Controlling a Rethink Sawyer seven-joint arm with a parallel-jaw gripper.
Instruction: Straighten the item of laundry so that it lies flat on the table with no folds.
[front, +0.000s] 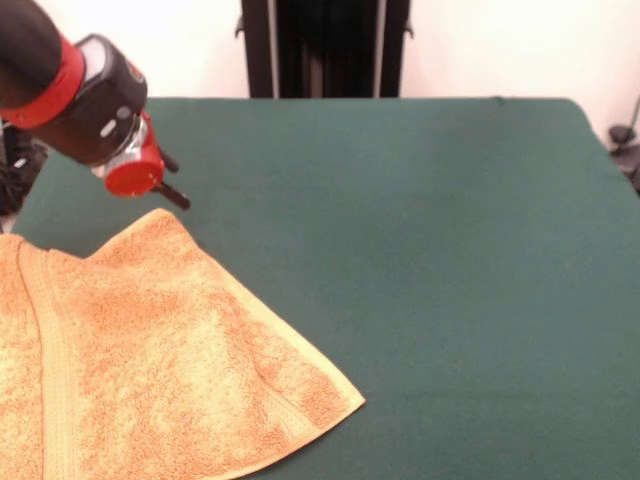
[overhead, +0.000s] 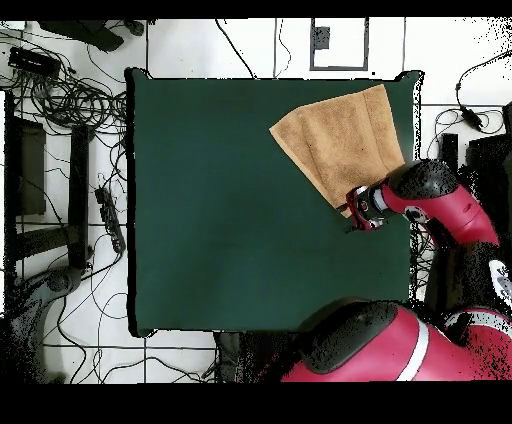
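Nearest the front camera, the towel (front: 150, 360) lies at a corner of the table (front: 430, 250), turned at an angle to its edges, one woven band running along its side. It looks mostly spread, though a low ridge near its far corner suggests it is not quite flat. Just past that corner hangs the gripper (front: 176, 180), clear of the cloth and with nothing in it; two dark tips show, but I cannot tell how far apart they stand. From above, it sits right at the towel's edge, probably on its way past that corner and over the towel.
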